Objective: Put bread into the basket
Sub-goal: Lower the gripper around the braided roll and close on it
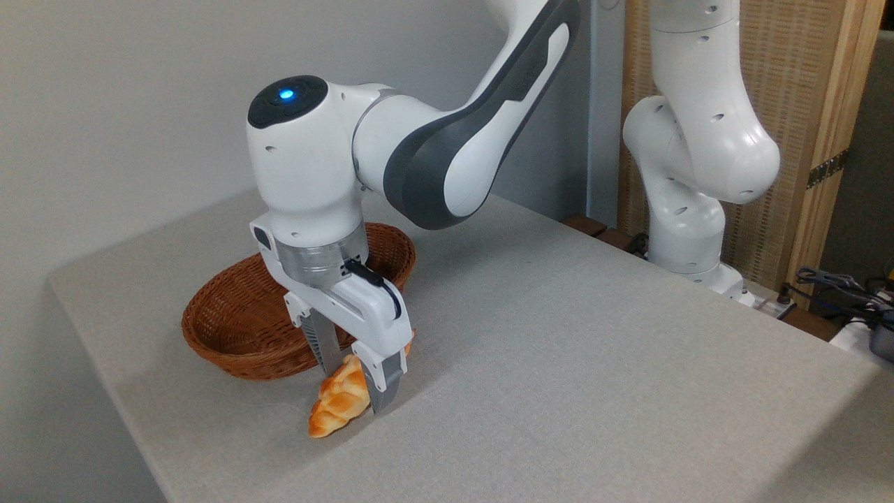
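The bread (340,404) lies between the open fingers of the hand (355,388) on the table (559,363), just beside the basket (237,321).

The bread (340,403) is seen to have a glossy, golden-orange glazed surface with paler creases between its braids. The basket (230,321) is made of reddish-brown woven wicker, its weave rough and ribbed, with a slight sheen on the thick rim. The table (559,349) is covered in a matt, pale grey, finely textured surface resembling cloth. The arm (447,147) is clad in smooth, shiny white plastic with dark grey satin panels, and a brushed metal ring is seen above the gripper (356,384), whose fingers (384,388) look like dull grey ribbed metal.
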Motion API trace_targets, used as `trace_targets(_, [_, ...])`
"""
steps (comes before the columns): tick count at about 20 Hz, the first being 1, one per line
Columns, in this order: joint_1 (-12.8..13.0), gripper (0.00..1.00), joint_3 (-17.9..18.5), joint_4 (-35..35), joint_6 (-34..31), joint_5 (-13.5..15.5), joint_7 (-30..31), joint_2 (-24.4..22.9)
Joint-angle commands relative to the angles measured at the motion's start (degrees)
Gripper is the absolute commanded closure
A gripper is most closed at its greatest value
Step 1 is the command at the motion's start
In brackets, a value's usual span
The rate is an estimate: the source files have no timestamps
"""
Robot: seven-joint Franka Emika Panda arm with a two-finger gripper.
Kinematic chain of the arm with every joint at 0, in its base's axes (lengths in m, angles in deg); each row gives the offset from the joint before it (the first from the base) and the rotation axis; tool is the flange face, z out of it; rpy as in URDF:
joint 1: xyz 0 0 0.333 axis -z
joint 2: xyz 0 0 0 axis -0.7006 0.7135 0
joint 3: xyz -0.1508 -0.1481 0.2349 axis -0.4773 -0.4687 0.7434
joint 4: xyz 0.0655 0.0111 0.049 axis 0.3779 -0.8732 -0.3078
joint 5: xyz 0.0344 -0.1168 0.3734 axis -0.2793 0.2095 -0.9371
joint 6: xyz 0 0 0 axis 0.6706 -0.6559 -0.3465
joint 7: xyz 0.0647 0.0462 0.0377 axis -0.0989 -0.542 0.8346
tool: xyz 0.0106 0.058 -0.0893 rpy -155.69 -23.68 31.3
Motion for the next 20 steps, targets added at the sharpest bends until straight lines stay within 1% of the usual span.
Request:
trace_targets(1, [0.18, 0.26, 0.07, -0.04, 1.25, 0.99, -0.48, 0.23])
trace_targets(2, [0.09, 0.44, 0.07, -0.04, 1.33, 1.08, -0.48, 0.23])
trace_targets(3, [0.09, 0.58, 0.07, -0.04, 1.33, 1.08, -0.48, 0.31])
trace_targets(4, [0.18, 0.68, -0.19, -0.04, 1.33, 0.99, -0.57, 0.32])
trace_targets(5, [0.09, 0.73, -0.28, -0.04, 1.33, 0.99, -0.65, 0.32])
trace_targets(14, [0.09, 0.73, -0.28, 0.05, 1.24, 0.99, -0.65, 0.23])
trace_targets(17, [0.09, 0.71, -0.28, 0.14, 1.16, 0.99, -0.65, -0.03])
trace_targets(20, [-0.34, 0.71, 0.68, 0.93, -0.33, 0.91, -0.83, -2.49])
